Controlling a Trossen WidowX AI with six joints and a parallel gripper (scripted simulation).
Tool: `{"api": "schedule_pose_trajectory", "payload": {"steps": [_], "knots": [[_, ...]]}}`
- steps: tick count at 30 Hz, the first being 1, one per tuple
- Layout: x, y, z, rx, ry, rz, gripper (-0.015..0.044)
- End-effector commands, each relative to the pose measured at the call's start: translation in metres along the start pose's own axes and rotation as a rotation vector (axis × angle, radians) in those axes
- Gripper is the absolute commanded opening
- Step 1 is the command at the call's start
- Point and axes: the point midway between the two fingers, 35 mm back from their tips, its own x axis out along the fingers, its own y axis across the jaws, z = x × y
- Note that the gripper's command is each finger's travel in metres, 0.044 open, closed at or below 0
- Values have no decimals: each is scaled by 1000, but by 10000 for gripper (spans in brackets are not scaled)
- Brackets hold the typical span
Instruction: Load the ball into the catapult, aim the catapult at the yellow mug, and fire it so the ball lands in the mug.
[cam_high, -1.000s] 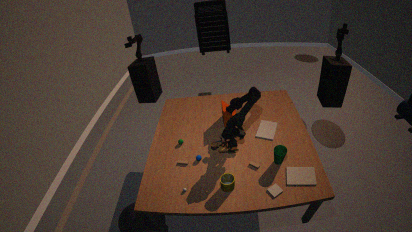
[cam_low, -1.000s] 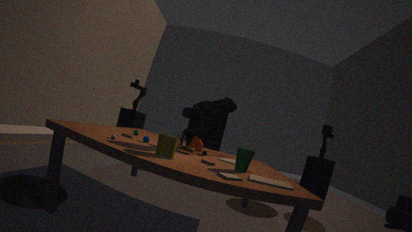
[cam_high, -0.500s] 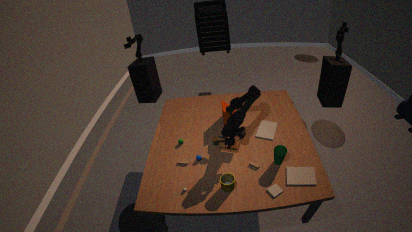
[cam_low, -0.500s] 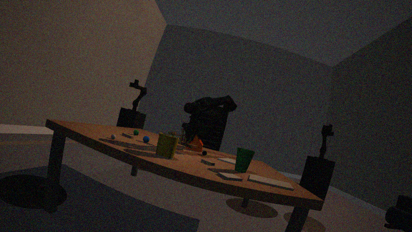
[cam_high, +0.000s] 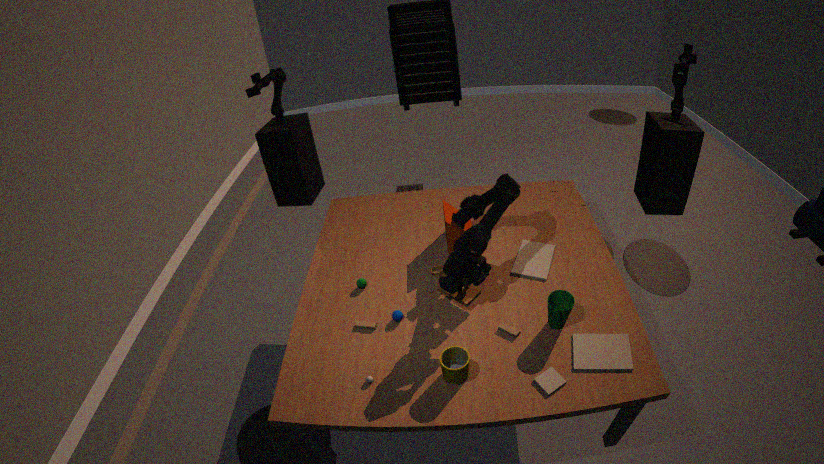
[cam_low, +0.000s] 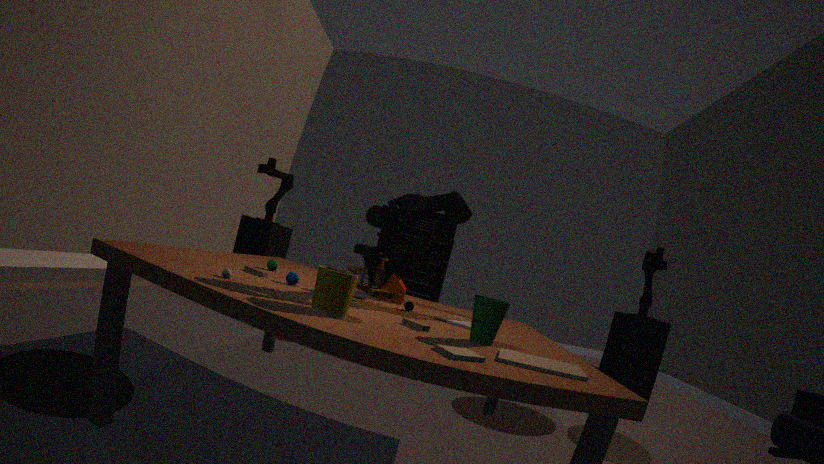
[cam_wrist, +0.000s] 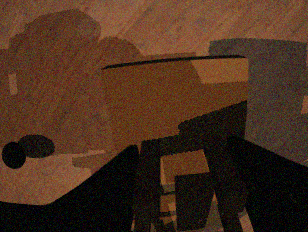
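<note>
Pinching the wooden catapult (cam_wrist: 174, 98) at mid-table between the gripper (cam_high: 460, 291) fingers – judging by that, aiming at the yellow mug (cam_high: 454, 364) just begun – with blue ball (cam_high: 397, 315) and green ball (cam_high: 361, 283) loose on the table (cam_high: 357, 230), loading not visibly done, firing left.

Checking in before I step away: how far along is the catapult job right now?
Nothing looks finished. The hand is shut on the wooden catapult, seemingly to aim it. Whether a ball is loaded is hidden; the blue ball and green ball lie on the table. Left to do: aiming at the yellow mug and firing.
</note>
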Motion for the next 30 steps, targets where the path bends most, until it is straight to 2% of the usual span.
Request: {"api": "schedule_pose_trajectory", "payload": {"steps": [1,30], "knots": [[-7,-6,5,40,-9,-17,0],[35,-9,5,41,-11,-16,0]]}}
